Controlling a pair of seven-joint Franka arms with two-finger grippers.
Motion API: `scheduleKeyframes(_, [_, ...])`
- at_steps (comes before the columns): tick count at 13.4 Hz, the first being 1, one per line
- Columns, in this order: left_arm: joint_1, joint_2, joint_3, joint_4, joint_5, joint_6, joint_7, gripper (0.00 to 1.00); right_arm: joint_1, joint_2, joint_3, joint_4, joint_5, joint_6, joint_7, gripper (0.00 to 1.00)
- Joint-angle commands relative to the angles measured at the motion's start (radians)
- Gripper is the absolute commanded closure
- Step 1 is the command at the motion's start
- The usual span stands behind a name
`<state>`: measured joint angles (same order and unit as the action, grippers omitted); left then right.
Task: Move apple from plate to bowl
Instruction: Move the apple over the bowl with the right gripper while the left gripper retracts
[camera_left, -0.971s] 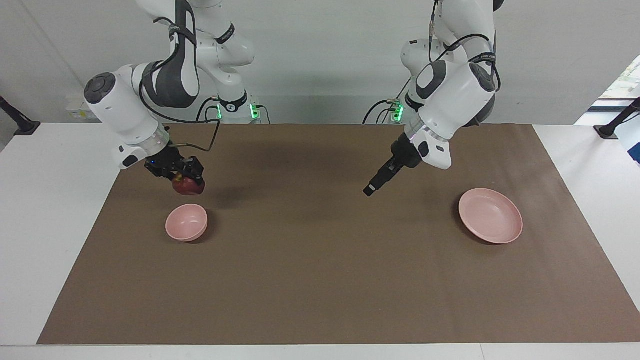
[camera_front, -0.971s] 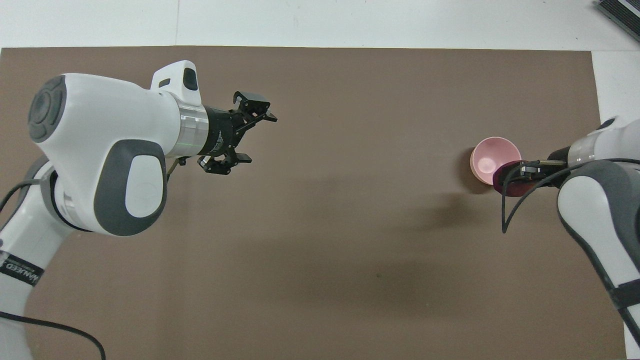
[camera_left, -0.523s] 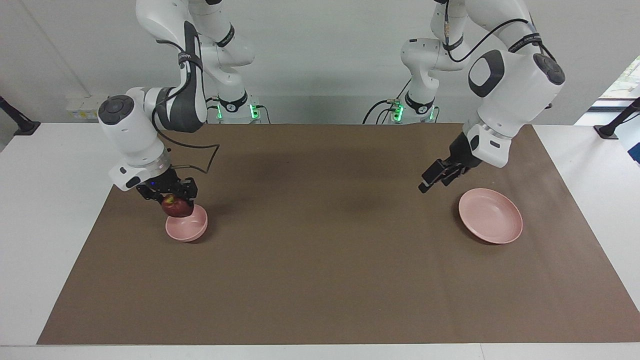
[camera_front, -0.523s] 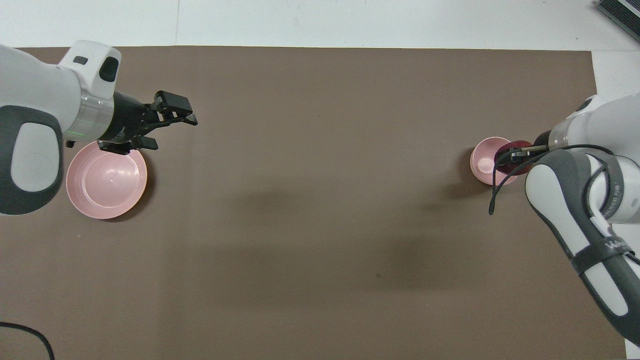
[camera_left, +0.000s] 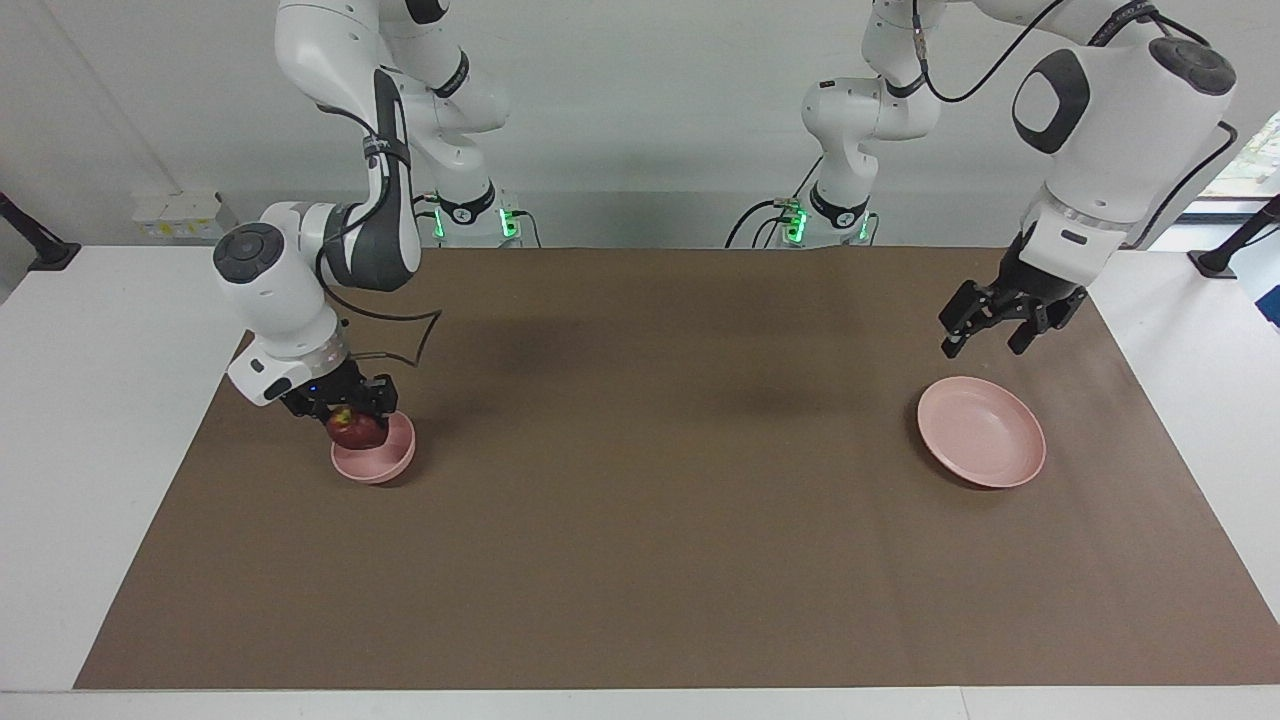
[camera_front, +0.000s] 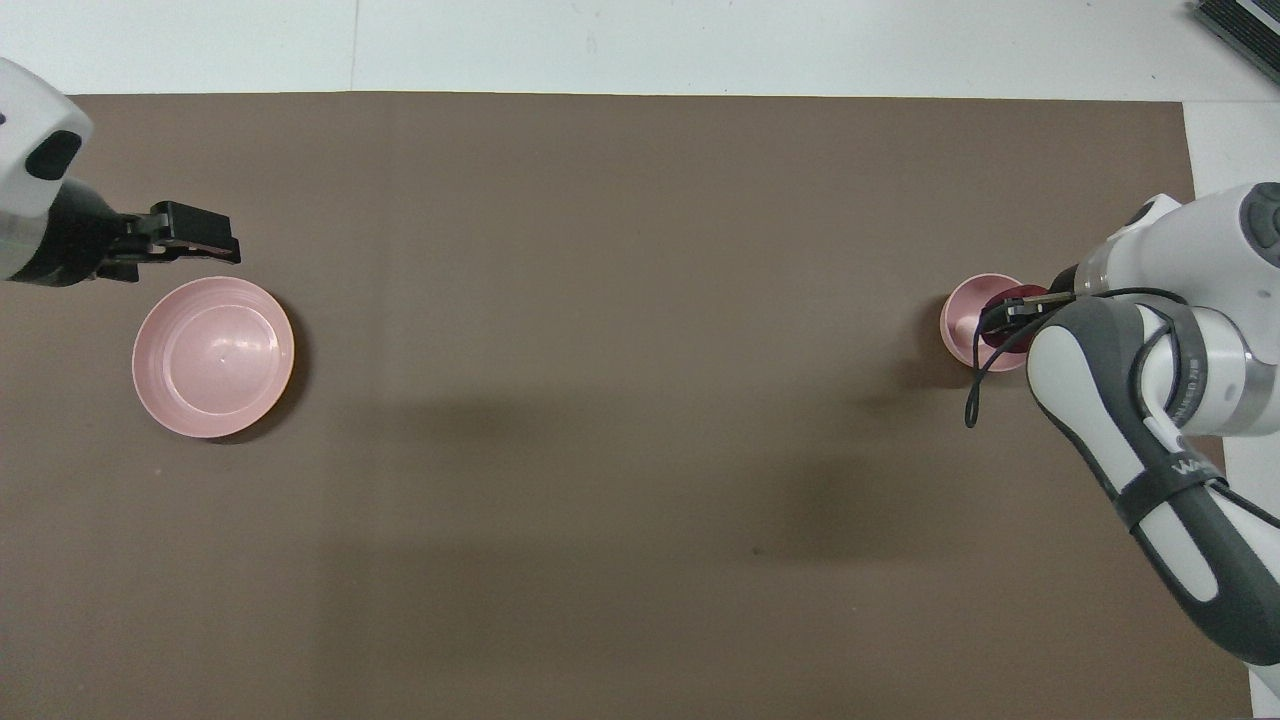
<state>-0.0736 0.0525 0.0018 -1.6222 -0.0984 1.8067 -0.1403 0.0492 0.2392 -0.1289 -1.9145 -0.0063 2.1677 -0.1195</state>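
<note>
The small deep pink bowl stands on the brown mat toward the right arm's end of the table; it also shows in the overhead view. My right gripper is shut on the dark red apple and holds it low in the bowl's mouth. In the overhead view the apple is partly hidden by the right gripper. The wide pink plate lies empty toward the left arm's end. My left gripper is open and empty, raised over the mat by the plate's rim.
A brown mat covers most of the white table. The right arm's black cable loops down beside the bowl.
My right gripper has lowered the apple from above the bowl into the bowl's mouth. My left arm has swung from the table's middle to above the plate.
</note>
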Motion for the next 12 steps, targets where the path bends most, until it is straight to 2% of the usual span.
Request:
scheduleKeyframes(1, [0.049,-0.080,-0.036,0.001,0.022,-0.122,0.010,0.00,-0.002,0.014,0.002,-0.005,-0.021,0.024,-0.005,1.00])
scheduleKeyframes(5, [0.078,-0.151,-0.037,-0.002,0.020,-0.272,0.063,0.00,-0.002,0.046,0.002,-0.006,-0.004,0.032,0.017,1.00])
scheduleKeyframes(12, [0.086,-0.183,-0.028,-0.004,0.023,-0.335,0.197,0.00,-0.002,0.057,0.002,-0.029,-0.003,0.058,0.029,1.00])
